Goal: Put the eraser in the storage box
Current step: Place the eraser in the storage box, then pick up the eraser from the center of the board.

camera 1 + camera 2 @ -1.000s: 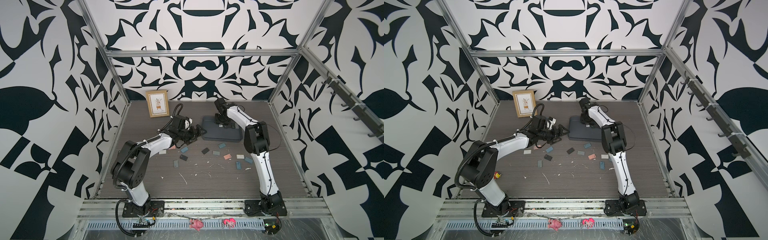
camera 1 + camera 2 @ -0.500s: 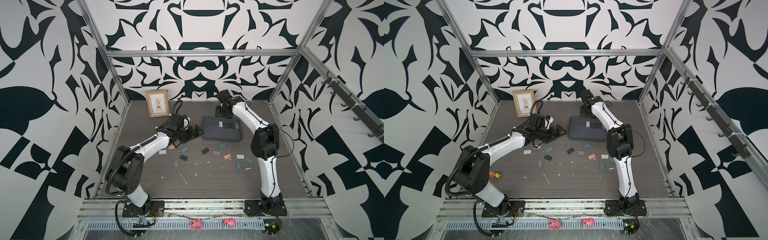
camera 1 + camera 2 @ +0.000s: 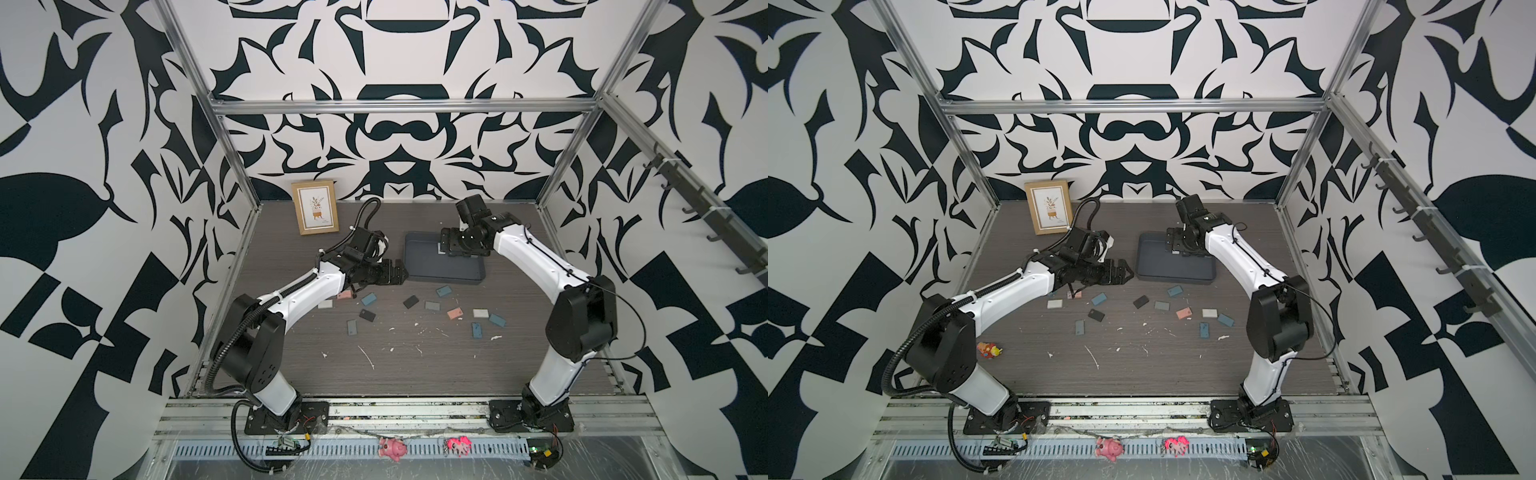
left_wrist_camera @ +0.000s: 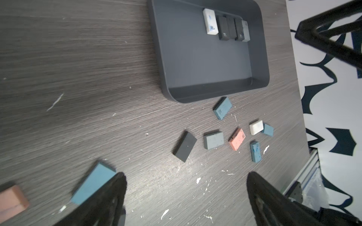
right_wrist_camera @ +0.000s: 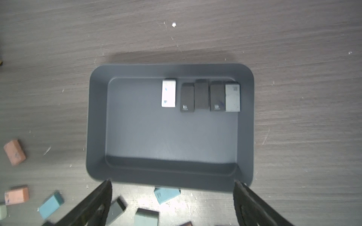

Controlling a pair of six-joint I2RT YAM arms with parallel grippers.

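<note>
The storage box (image 3: 440,268) (image 3: 1173,268), a shallow dark grey tray, lies at the back middle of the table. Along its far wall lies a row of erasers: a white eraser (image 5: 168,93) (image 4: 210,22), three black ones (image 5: 201,94) and a grey one (image 5: 232,97). My right gripper (image 3: 445,245) (image 5: 172,182) hangs over the box (image 5: 166,135), open and empty. My left gripper (image 3: 397,272) (image 4: 186,176) hovers low just left of the box (image 4: 205,58), open with nothing between its fingers. A blue eraser (image 4: 94,184) lies beside one finger.
Several loose erasers lie in front of the box: black (image 3: 410,302), pink (image 3: 456,312), white (image 3: 481,313), blue (image 3: 368,298). A wooden picture frame (image 3: 314,206) leans at the back left. A small colourful toy (image 3: 989,350) lies near the left arm's base.
My right gripper has lifted up from the box floor and its jaws have spread open. My left arm has drawn back a little from the box and turned, still open.
</note>
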